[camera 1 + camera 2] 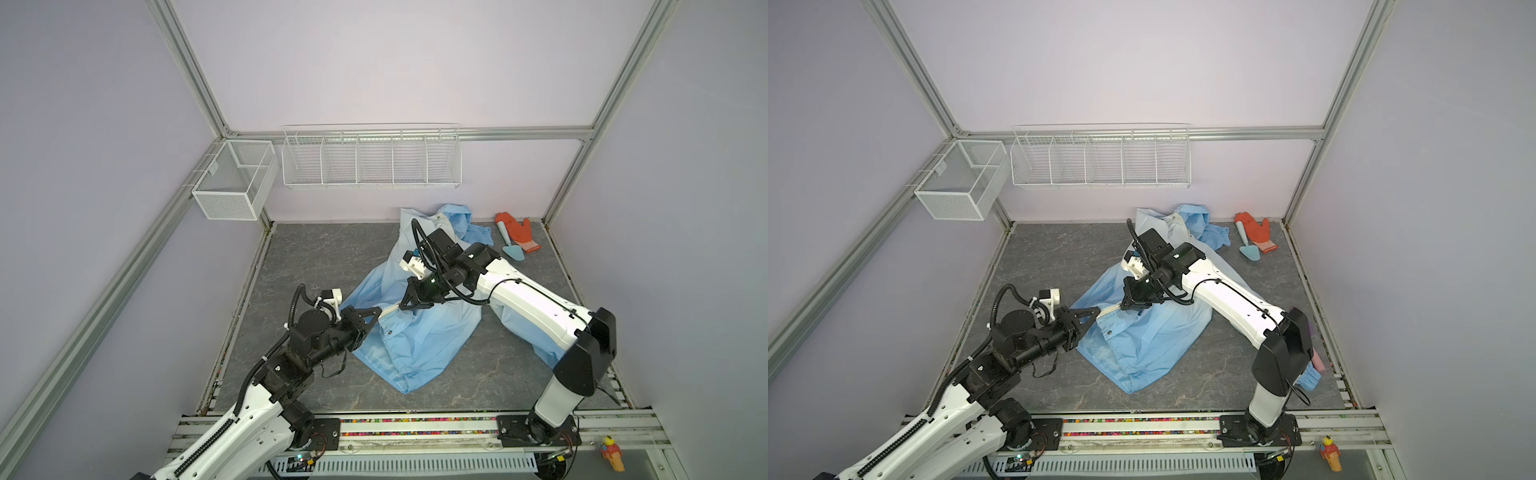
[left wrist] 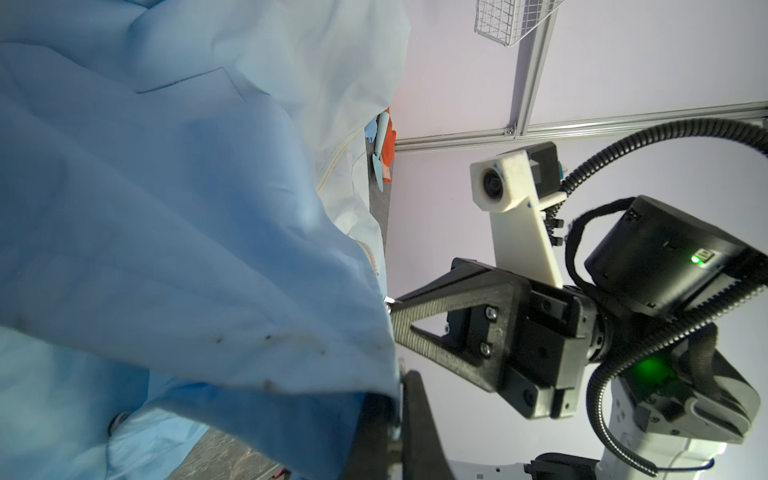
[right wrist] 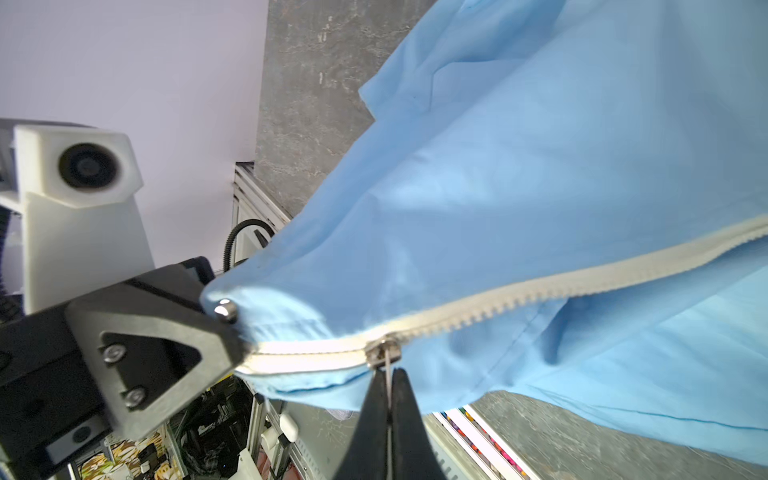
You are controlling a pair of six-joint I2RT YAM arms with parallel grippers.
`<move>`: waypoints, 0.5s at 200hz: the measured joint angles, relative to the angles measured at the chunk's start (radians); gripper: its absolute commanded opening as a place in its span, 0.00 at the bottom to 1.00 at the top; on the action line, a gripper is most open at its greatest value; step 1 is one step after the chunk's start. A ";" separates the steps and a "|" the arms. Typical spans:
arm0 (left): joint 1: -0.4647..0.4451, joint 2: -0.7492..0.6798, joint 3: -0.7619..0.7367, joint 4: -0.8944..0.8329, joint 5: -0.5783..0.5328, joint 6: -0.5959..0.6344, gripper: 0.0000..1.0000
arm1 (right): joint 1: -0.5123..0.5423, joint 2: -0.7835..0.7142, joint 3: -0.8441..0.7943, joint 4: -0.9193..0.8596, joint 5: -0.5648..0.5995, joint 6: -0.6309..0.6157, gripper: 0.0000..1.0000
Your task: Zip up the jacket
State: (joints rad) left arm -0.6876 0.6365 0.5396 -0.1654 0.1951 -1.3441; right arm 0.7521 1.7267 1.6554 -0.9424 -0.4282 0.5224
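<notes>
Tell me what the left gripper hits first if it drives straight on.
The left gripper is shut on the jacket at its zipper end; straight beyond, probably the slider pull held in the right gripper.

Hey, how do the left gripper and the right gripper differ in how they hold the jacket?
The left gripper is shut on the end of the zipper at a corner of the jacket; the right gripper is shut on the slider pull. The left gripper lines up with the zipper; the right gripper meets it from the side. Both are closed, close together on the same zipper.
</notes>
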 measured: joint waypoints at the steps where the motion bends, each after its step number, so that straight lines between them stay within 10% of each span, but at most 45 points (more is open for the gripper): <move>1: 0.000 -0.002 0.001 -0.005 -0.001 0.003 0.00 | -0.001 0.000 0.000 0.000 0.002 0.000 0.07; 100: 0.000 -0.169 0.113 -0.428 -0.233 0.100 0.00 | -0.269 0.162 0.051 0.004 0.317 -0.142 0.07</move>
State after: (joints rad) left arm -0.6876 0.4679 0.6521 -0.5934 -0.0376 -1.2438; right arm 0.4828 1.8885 1.7065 -0.9382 -0.1112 0.3801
